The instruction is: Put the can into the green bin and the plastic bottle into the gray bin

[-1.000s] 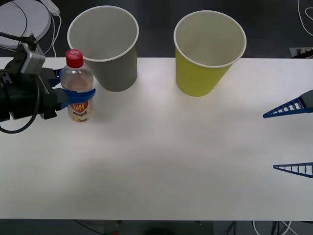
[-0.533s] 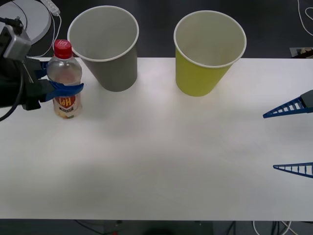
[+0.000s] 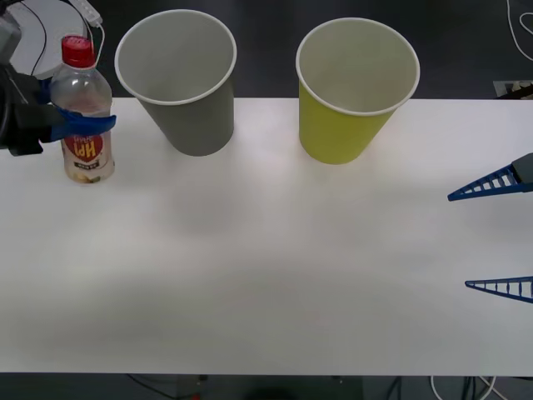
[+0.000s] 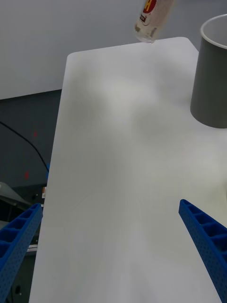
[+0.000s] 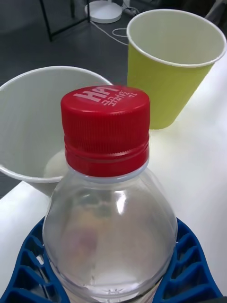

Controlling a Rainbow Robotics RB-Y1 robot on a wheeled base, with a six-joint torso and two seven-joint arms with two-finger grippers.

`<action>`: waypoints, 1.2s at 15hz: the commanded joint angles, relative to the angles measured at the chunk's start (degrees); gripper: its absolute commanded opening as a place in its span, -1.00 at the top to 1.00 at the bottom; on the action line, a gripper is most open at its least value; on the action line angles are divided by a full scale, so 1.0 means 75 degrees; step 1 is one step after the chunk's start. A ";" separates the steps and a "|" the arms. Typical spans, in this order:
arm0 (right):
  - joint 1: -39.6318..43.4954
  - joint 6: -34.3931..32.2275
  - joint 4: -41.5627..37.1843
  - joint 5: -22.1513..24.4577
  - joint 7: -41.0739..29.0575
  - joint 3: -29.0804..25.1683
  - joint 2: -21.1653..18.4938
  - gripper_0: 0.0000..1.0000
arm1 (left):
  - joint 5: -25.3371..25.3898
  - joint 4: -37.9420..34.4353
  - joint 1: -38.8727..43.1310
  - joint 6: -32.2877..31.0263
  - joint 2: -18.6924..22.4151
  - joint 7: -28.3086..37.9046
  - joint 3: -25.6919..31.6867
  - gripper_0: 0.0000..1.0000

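Plastic bottle (image 3: 82, 112) is clamped upright between left gripper (image 3: 79, 124) fingers, left of gray bin (image 3: 179, 79); right gripper (image 3: 497, 235) is held open.

left tool (image 3: 79, 125) cropped at frame edge

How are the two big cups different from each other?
The gray bin is gray outside; the green bin is yellow-green. The gray bin stands nearer the bottle gripped by the left gripper; the green bin stands nearer the open right gripper. Both are upright, white inside, with rolled white rims.
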 commanded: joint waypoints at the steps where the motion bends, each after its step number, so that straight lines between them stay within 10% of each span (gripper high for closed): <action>1: 0.0000 0.0000 0.0000 0.0000 0.0000 0.0000 0.0000 -1.00 | -0.0406 -0.0010 -0.0490 -0.0700 0.0098 0.0669 0.0000 1.00; 12: 0.0000 0.0000 0.0000 0.0000 0.0000 0.0000 0.0000 -1.00 | -0.0546 0.1314 -0.2704 -0.3255 0.0273 0.1114 -0.0129 1.00; 18: 0.0000 0.0000 0.0000 0.0000 0.0000 0.0000 0.0000 -1.00 | -0.0628 0.2486 -0.4544 -0.3501 0.0379 0.1091 -0.1770 1.00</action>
